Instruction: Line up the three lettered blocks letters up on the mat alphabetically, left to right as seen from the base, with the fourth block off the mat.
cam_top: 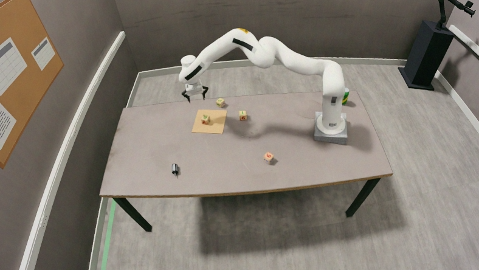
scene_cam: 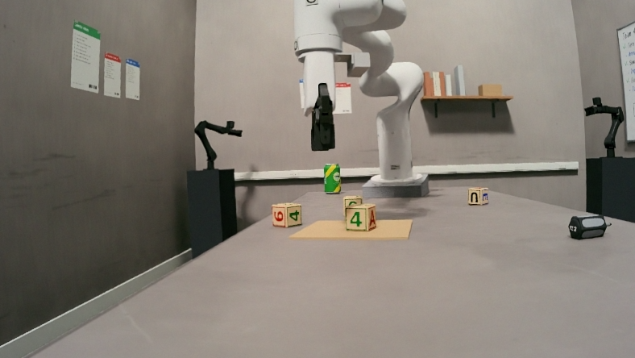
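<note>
A tan mat (cam_top: 210,122) (scene_cam: 350,232) lies on the table. One wooden block (cam_top: 205,118) (scene_cam: 360,217) sits on the mat; its sides show a green 4 and a red A. A second block (cam_top: 220,102) (scene_cam: 286,214) sits off the mat by the far edge, its sides showing 6 and 4. A third block (cam_top: 242,115) (scene_cam: 351,203) sits off the mat toward the robot's base. The fourth block (cam_top: 268,157) (scene_cam: 478,196) lies far off near the front. My gripper (cam_top: 194,95) (scene_cam: 322,133) is open and empty, high in the air over the mat's far corner.
A green can (cam_top: 344,96) (scene_cam: 331,178) stands beside the robot's base (cam_top: 330,129). A small black device (cam_top: 174,168) (scene_cam: 587,226) lies near the table's front left. Black stands with camera arms stand off the table.
</note>
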Action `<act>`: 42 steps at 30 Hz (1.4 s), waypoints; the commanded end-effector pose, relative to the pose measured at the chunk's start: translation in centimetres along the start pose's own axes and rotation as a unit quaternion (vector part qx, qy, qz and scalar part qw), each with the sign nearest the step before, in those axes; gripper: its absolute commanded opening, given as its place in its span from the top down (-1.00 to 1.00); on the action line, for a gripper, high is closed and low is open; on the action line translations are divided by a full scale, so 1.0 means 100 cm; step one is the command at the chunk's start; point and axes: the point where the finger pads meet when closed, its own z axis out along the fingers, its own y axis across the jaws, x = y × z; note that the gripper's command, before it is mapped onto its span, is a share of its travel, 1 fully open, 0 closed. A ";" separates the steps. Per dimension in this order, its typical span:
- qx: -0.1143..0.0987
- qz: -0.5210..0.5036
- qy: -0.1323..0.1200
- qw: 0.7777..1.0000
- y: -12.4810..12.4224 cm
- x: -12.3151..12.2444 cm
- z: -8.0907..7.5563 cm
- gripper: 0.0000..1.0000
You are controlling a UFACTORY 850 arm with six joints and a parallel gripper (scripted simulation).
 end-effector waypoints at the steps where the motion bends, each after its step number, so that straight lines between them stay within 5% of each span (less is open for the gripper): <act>1: -0.001 0.000 -0.001 1.000 0.001 0.000 -0.002 -1.00; 25: -0.001 0.000 0.000 1.000 -0.002 -0.001 -0.002 -1.00; 34: -0.002 -0.001 0.001 1.000 -0.072 -0.006 -0.001 -1.00; 37: -0.002 -0.001 0.001 1.000 -0.072 -0.006 -0.001 -1.00; 39: -0.002 -0.001 0.001 1.000 -0.110 -0.003 -0.001 -1.00; 41: -0.002 -0.001 0.001 1.000 -0.110 -0.003 -0.001 -1.00; 42: -0.002 -0.001 0.001 1.000 -0.130 -0.001 0.000 -1.00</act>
